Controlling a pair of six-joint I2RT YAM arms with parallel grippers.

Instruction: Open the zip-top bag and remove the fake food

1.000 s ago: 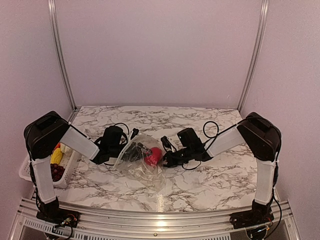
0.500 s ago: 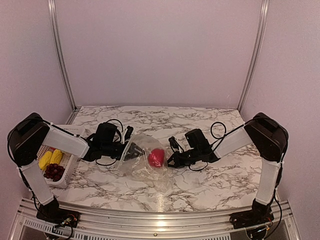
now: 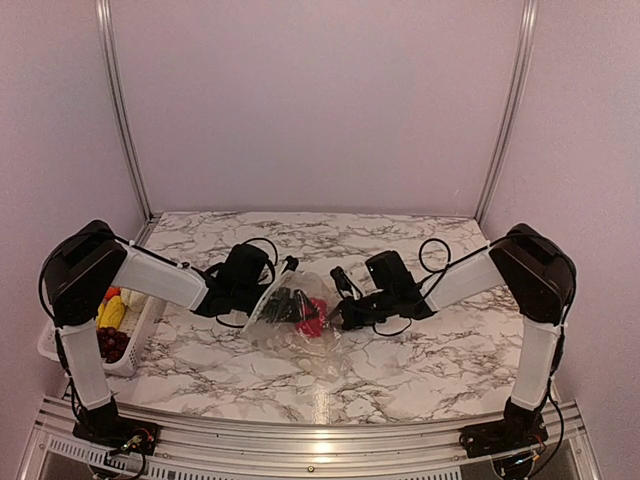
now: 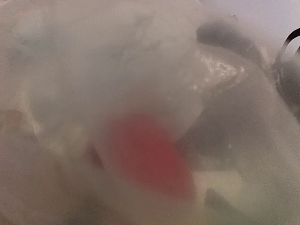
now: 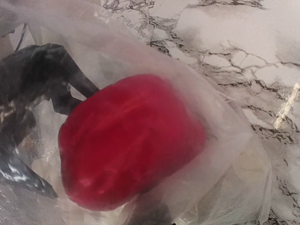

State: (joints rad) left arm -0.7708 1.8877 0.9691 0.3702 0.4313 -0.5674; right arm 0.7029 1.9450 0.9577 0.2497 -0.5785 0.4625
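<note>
The zip-top bag [image 3: 290,338] seems pinched in the right gripper [image 3: 338,312]. The left gripper [image 3: 292,303] is inside, its spread unclear. The red fake food [image 5: 131,140] should be straddled squarely.

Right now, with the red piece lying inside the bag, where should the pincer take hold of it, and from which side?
Probably across the rounded middle of the red piece, coming from the left arm's side through the mouth of the zip-top bag, where the left pincer reaches inside. Plastic film covers its other sides.
</note>
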